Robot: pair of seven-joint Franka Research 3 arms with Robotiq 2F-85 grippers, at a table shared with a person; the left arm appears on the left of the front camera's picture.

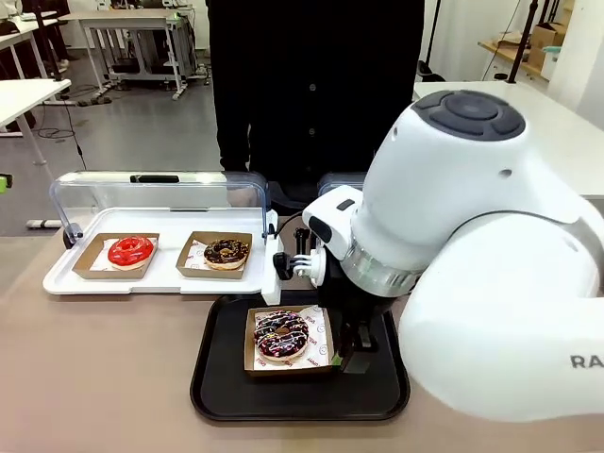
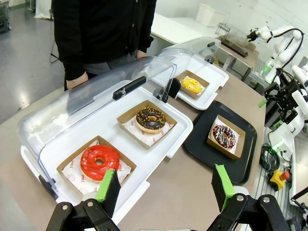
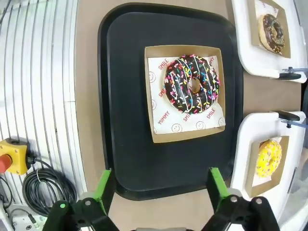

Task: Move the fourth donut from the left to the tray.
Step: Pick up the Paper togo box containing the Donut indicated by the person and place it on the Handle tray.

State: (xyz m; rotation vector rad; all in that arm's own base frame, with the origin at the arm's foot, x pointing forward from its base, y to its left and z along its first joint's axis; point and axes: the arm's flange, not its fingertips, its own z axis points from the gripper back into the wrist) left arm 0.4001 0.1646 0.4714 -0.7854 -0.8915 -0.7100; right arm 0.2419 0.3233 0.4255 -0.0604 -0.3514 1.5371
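The right gripper (image 3: 159, 192) hangs above the right part of the large flat black plastic tray (image 1: 226, 387), fingers spread wide and empty. The chocolate-glazed sprinkled ring donut (image 1: 281, 334) sits in its shallow brown cardboard holder (image 1: 253, 363) on that tray, toward its far edge. The left gripper (image 2: 166, 187) is also wide open, gripping nothing, over the brown tabletop (image 2: 183, 192). Beyond, a white display tray (image 1: 61, 279) carries a red-glazed donut (image 1: 130, 251) and a chocolate donut (image 1: 226, 252) with yellowish bits.

sprinkled choc donut (image 1: 281, 335) in holder, on blk tray (image 1: 226, 392)
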